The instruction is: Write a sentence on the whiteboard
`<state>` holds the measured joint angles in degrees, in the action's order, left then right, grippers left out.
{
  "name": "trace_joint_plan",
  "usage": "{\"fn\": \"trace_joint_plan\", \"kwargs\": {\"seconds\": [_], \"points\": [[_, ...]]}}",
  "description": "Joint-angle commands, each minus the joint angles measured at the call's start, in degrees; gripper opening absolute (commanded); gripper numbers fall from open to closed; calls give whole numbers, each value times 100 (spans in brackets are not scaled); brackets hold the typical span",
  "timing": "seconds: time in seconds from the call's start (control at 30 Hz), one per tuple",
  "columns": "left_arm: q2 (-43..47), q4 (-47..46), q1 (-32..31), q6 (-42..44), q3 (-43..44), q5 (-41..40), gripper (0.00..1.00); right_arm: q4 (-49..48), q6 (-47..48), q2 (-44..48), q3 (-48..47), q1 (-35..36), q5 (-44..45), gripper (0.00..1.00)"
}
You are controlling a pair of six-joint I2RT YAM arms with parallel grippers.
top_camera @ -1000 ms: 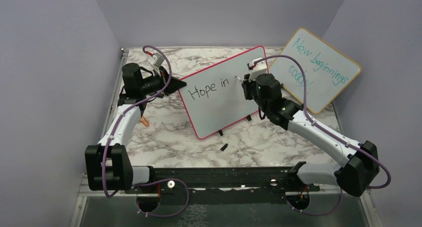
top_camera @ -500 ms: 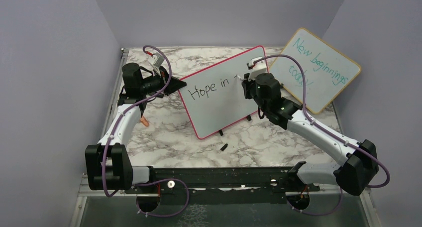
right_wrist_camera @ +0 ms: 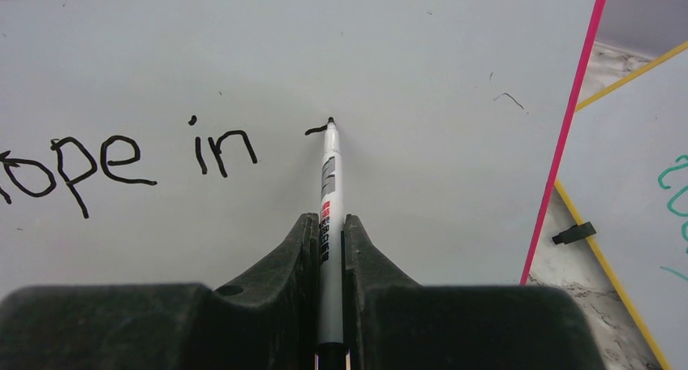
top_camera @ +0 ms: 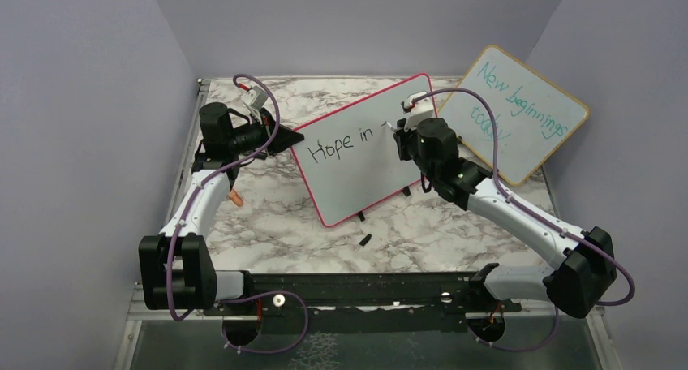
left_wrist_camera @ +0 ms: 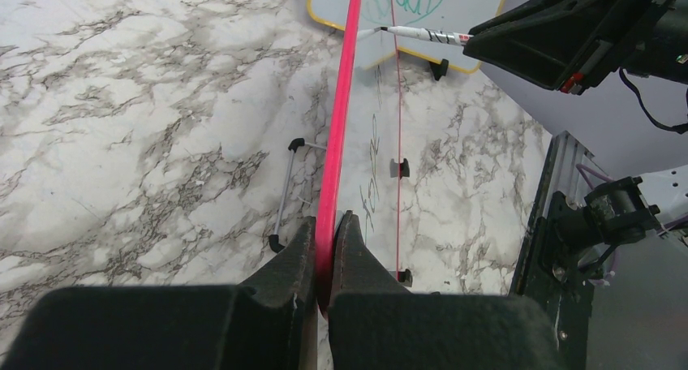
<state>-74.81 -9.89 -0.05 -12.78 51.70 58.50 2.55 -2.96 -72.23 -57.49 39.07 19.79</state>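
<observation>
Pink-framed whiteboard (top_camera: 365, 155) stood on a marble table (top_camera: 268, 216) between lilac walls (top_camera: 81, 102), its edge pinched by the left gripper (left_wrist_camera: 326, 224), while both wrist views clearly showed the right gripper (right_wrist_camera: 328, 220) clamping a marker (right_wrist_camera: 328, 167) that touched a dash after the sentence (right_wrist_camera: 122, 159).

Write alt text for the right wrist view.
The right claw grips a marker, its tip touching the whiteboard at a short stroke just after the black words "ope in". The pink frame and a yellow-edged board show at right.

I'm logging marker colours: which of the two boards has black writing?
The pink-framed whiteboard at the centre; the wooden-framed board to its right carries teal writing.
</observation>
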Motion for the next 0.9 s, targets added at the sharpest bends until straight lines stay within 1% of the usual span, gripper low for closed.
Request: {"fn": "trace_joint_plan", "kwargs": {"seconds": [0.0,0.37,0.63,0.87], "points": [[-246,621,-82,919,-204,-401,0,-203,26,-77,-139,-31,-362,1],[-242,627,-74,909,-196,-392,0,-417,-2,-44,-111,-30,-402,1],[-246,625,-74,915,-196,-396,0,-264,-2,-40,-161,-30,-504,1],[-247,624,-74,916,-196,-401,0,62,-55,97,-27,-31,-555,1]]}}
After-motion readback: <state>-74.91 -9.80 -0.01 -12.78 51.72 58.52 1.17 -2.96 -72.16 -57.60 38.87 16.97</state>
